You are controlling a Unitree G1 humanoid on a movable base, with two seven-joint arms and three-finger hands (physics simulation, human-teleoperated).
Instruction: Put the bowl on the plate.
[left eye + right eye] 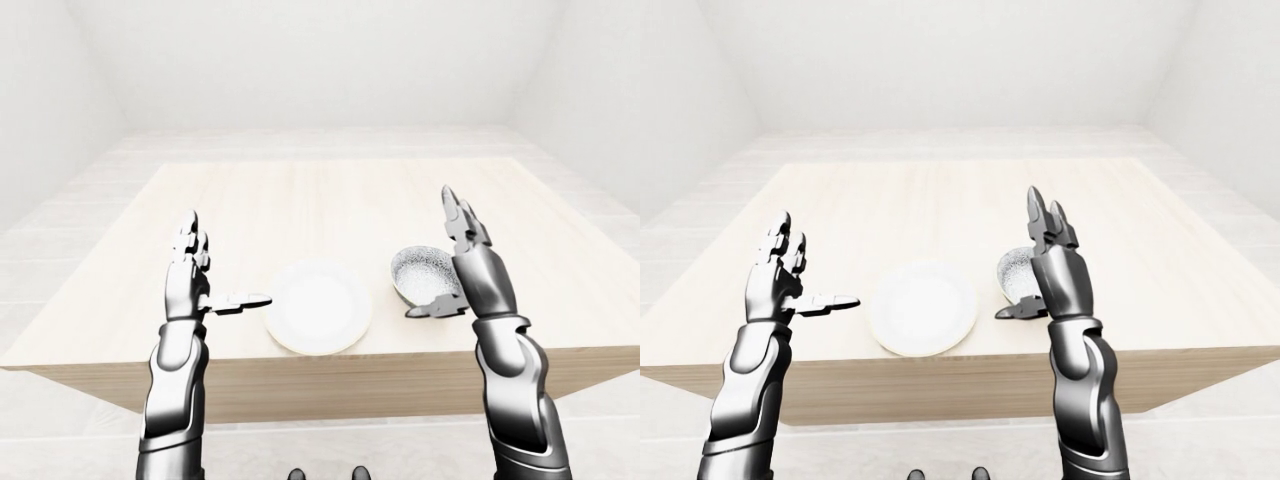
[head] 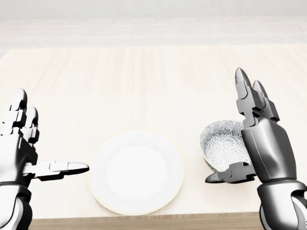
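Right hand (image 2: 261,139): raised at the right of the head view, fingers straight and pointing up, thumb jutting toward the view's left; spread, gripping nothing. It stands just beside the bowl, covering the bowl's right rim in that view; whether the palm or thumb touches the rim cannot be told from these pictures. Left hand (image 2: 24,148): raised at the view's left, fingers upright, thumb stretched toward the plate and ending just short of its left edge; likewise spread and empty. Bowl (image 2: 221,143): small, pale, speckled pattern on the inner wall, upright on the table (image 2: 144,81), near the table's lower edge in the head view, to the right of the plate and apart from it, with a strip of bare wood between them. Plate (image 2: 136,171): white, round, flat on the table between the two hands, nothing on it. Table: light wood, otherwise bare in view; pale floor and walls beyond it in the eye views. Task status, as judged: not begun in effect, the bowl ungrasped and resting on the wood. Remaining: close the right hand on the bowl, lift it, carry it toward the view's left over the plate, set it down near the plate's centre, release.
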